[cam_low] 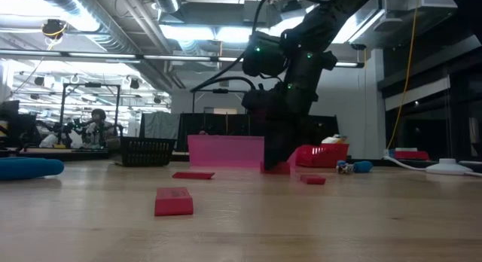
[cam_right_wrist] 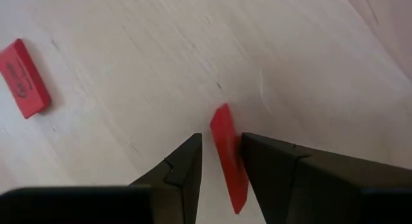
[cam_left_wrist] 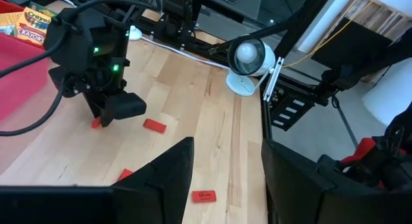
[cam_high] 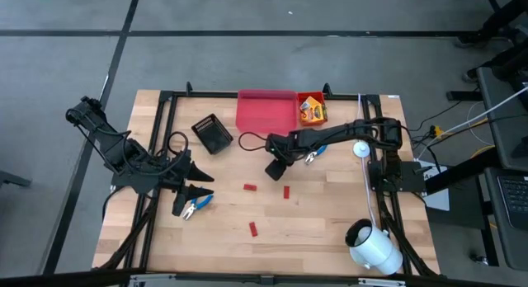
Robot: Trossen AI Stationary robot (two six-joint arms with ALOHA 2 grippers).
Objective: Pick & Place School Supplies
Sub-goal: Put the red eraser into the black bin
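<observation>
Your table [cam_high: 330, 229] is pale wood planking with a fine grain, framed by black rails. Your right gripper [cam_right_wrist: 222, 161] stands over the middle of the table, its two dark wedge-shaped fingers [cam_right_wrist: 183, 166] on either side of a thin red piece [cam_right_wrist: 228, 156] that stands on edge between them; whether they pinch it you cannot tell. That piece is a smooth block with slanted ends. A second red piece [cam_right_wrist: 24, 77] lies flat nearby with small printing on its face, and two more [cam_high: 250, 187] [cam_high: 254, 229] lie farther toward the front.

Your left gripper [cam_high: 192, 192] rests by the table's left edge, fingers spread, holding nothing, with blue-handled pliers [cam_high: 198, 205] just beside it.

Crayon boxes [cam_high: 312, 111], yellow and green card, sit in an orange bin [cam_high: 300, 100] beside a pink bin [cam_high: 264, 111]; a black mesh bin [cam_high: 213, 133] stands left of them.
</observation>
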